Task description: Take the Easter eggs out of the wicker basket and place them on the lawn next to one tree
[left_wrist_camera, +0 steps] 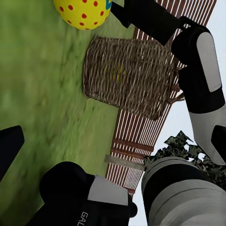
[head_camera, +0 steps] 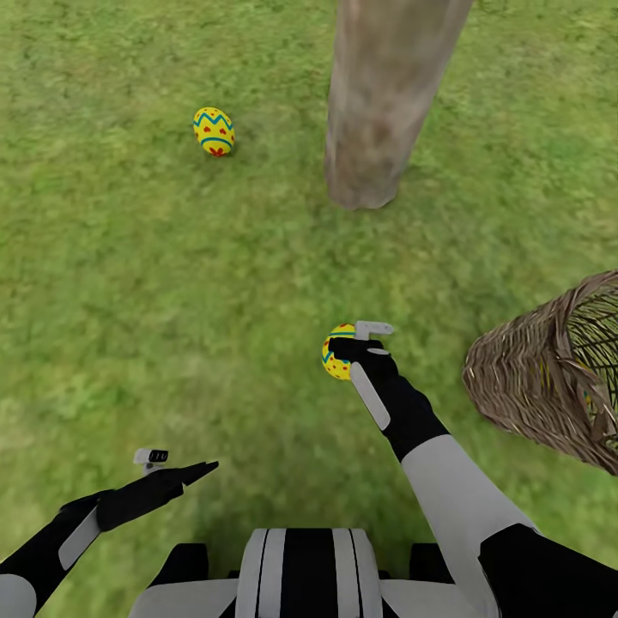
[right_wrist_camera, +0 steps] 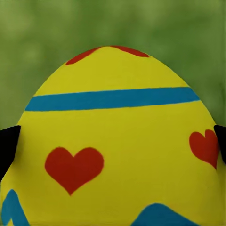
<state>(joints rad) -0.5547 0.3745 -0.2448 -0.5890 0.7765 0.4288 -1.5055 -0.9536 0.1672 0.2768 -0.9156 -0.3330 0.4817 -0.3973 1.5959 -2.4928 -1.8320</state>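
One Easter egg (head_camera: 214, 130), yellow with red marks and blue-green bands, lies on the lawn (head_camera: 129, 300) left of the tree (head_camera: 382, 103), whose thick grey-brown trunk rises at the top centre. My right gripper (head_camera: 354, 340) is shut on a second Easter egg (head_camera: 336, 354), held over the grass in front of the trunk. The right wrist view has this egg (right_wrist_camera: 113, 103) up close, with dark fingertips (right_wrist_camera: 7, 146) at both sides. The wicker basket (head_camera: 541, 378) stands upright at the right; a bit of yellow shows through its weave (left_wrist_camera: 129, 75). Low at the left, my left gripper (head_camera: 176, 465) is open and holds nothing.
In the left wrist view my right arm (left_wrist_camera: 202, 75) crosses in front of a slatted wooden fence (left_wrist_camera: 141, 136) behind the basket, with dark foliage (left_wrist_camera: 181, 143) past it. Open grass stretches between the trunk and my base (head_camera: 305, 571).
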